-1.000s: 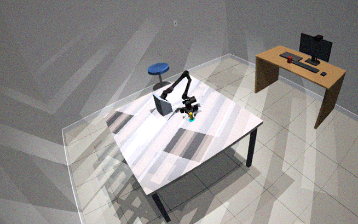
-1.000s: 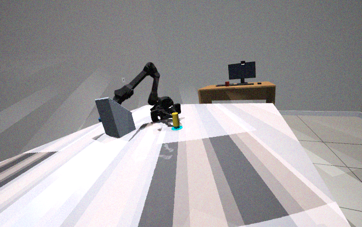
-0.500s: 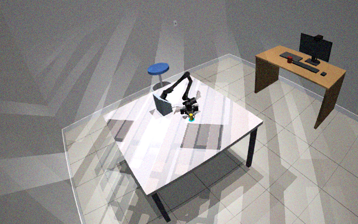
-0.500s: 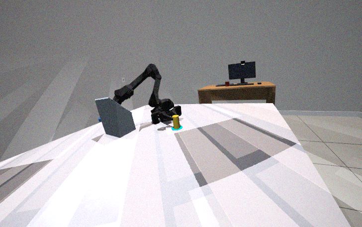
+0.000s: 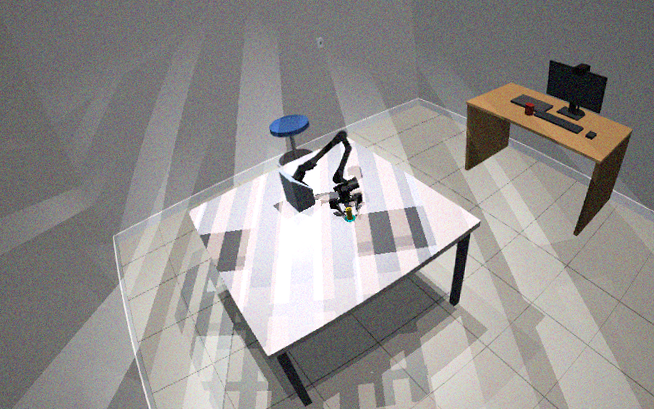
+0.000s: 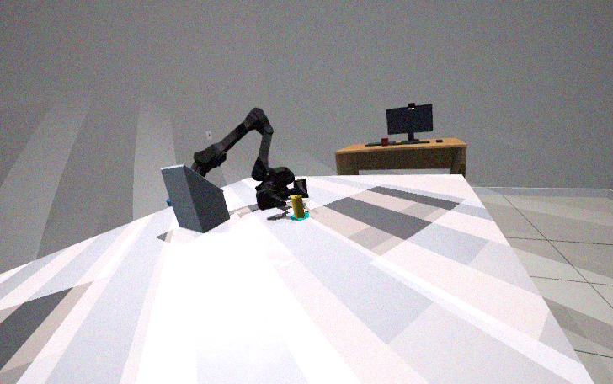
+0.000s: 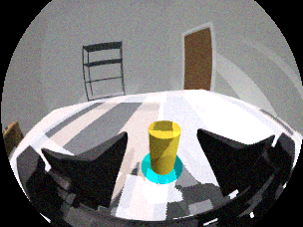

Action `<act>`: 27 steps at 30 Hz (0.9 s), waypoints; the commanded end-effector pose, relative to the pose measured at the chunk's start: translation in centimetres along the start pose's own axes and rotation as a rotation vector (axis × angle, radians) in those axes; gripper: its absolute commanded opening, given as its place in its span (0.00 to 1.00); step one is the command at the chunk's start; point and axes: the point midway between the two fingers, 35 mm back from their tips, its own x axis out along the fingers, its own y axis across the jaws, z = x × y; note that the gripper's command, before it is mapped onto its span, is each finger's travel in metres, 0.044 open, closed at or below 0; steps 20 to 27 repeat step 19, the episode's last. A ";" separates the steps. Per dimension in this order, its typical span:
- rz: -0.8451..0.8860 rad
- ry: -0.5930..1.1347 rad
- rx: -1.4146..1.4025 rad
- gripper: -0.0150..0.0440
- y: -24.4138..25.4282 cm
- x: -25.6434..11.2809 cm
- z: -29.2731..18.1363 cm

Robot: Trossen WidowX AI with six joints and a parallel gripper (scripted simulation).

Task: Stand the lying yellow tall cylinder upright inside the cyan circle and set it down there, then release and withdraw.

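Note:
The yellow tall cylinder (image 5: 348, 213) (image 6: 297, 206) (image 7: 163, 149) stands on its end on the cyan circle (image 5: 349, 220) (image 6: 306, 216) (image 7: 148, 169). It looks upright or nearly so; a slight lean cannot be ruled out. Its base is within the circle in the wrist view, with cyan showing on both sides and in front. My gripper (image 5: 349, 208) (image 6: 295, 199) (image 7: 162, 134) is open, one finger on each side of the cylinder. In the wrist view there is a gap between each finger and the cylinder.
A grey-blue block with a sloping top (image 5: 298, 194) (image 6: 199, 199) stands on the white table (image 5: 298, 318) (image 6: 253, 334), beside the arm. A blue stool (image 5: 289, 126) is behind the table. A wooden desk (image 5: 549, 132) (image 6: 397, 157) with a monitor stands farther off.

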 end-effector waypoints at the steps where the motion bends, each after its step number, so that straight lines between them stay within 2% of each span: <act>1: -0.001 -0.003 0.005 0.93 0.1 0.0 0.7; 18: 0.002 -0.011 0.010 0.93 0.0 -1.0 8.7; 27: 0.003 -0.012 0.010 0.93 0.0 -1.1 8.9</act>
